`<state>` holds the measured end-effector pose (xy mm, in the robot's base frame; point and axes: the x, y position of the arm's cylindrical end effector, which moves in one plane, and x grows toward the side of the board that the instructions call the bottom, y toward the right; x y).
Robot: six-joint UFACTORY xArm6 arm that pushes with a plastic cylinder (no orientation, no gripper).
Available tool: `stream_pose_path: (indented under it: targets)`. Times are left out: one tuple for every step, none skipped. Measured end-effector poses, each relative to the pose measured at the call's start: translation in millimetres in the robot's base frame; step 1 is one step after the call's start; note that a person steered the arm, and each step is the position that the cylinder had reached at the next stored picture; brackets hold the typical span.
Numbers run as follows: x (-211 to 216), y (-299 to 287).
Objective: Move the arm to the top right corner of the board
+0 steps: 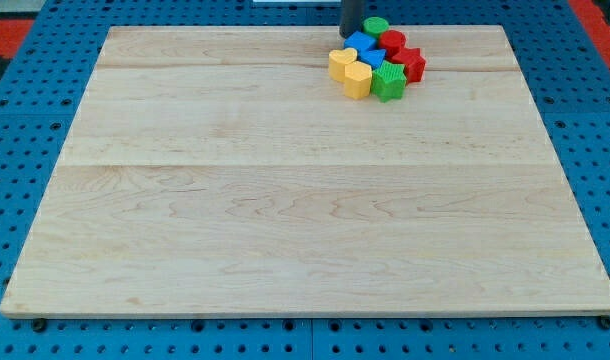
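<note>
The pale wooden board [305,200], smooth and plank-grained, lay on a blue perforated table [25,90]. Near its top edge clustered glossy blocks: yellow heart [357,80], green star [388,81], blue cube [363,46], red star [409,63], red cylinder [391,42], green cylinder [375,26]. My tip [351,35], a jawless dark rod holding nothing, stood beside the blue cube; contact could not be told.

Pale wooden board [285,200] lying on a blue perforated table top [25,90]. Near the view's top edge, right of centre: tight cluster of green round block [375,25], blue block [364,47], red round block [392,42], red star-like block [412,63], green block [388,82], two yellow blocks [350,72]. My tip [351,36] just left of the green round block, touching the cluster's top
</note>
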<state>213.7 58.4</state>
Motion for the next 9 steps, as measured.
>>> stream_pose_path:
  targets:
    - [18, -18]
    - [23, -91]
    - [77, -122]
    - [165, -120]
    - [212, -36]
    - [211, 51]
    - [176, 94]
    - [149, 179]
    - [62, 199]
